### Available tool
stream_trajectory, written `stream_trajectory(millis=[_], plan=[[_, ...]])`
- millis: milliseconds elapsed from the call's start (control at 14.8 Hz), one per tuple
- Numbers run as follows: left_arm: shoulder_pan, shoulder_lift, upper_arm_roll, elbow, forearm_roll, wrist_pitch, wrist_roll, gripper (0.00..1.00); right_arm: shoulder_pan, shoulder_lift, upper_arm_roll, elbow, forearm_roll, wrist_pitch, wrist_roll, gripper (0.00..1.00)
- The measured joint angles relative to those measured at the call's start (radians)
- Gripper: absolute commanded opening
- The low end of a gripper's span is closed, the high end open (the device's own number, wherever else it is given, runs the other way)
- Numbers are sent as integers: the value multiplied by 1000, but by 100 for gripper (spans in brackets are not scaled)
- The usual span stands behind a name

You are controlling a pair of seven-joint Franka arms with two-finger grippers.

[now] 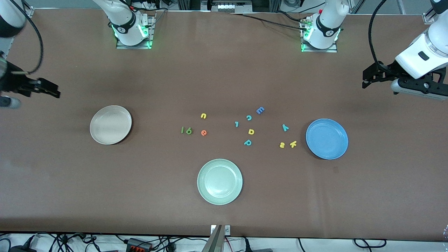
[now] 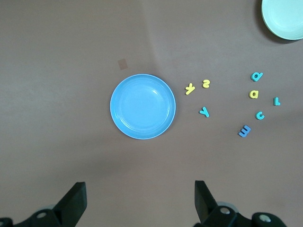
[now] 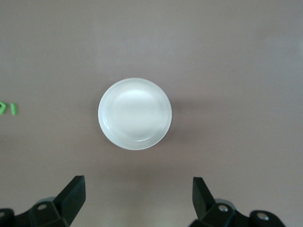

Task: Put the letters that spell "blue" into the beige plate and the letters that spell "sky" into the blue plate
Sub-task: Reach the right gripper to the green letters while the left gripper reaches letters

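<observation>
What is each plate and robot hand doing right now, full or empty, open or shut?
beige plate: empty.
blue plate: empty.
pale green plate: empty.
left gripper: open, holding nothing, up over the table's left-arm end.
right gripper: open, holding nothing, up over the table's right-arm end.

The desk [image 1: 224,70] wears a matt brown covering, smooth and cloth-like, while the blue plate [image 1: 327,138], beige plate [image 1: 110,124] and pale green plate [image 1: 219,181] near it look smooth and faintly glossy.

Three plates [image 1: 110,125] sit on a brown table [image 1: 224,196] with twelve small foam letters [image 1: 251,131] and two grippers [image 1: 369,78].
</observation>
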Motion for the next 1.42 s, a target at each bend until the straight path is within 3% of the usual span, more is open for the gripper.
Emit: stream_trajectory(millis=[271,542,1084,1423], plan=[[-1,0,0,1,0,0,0,100,57,200,2,-6,20,96,0,100],[-3,0,0,1,0,0,0,100,156,313,4,-6,21,168,7,100],[-16,11,-1,2,0,-34,0,100,319,440,5,-5,26,346,17,100],[-20,88,-1,1,0,-123,0,100,412,452,5,8,26,378,210,100]])
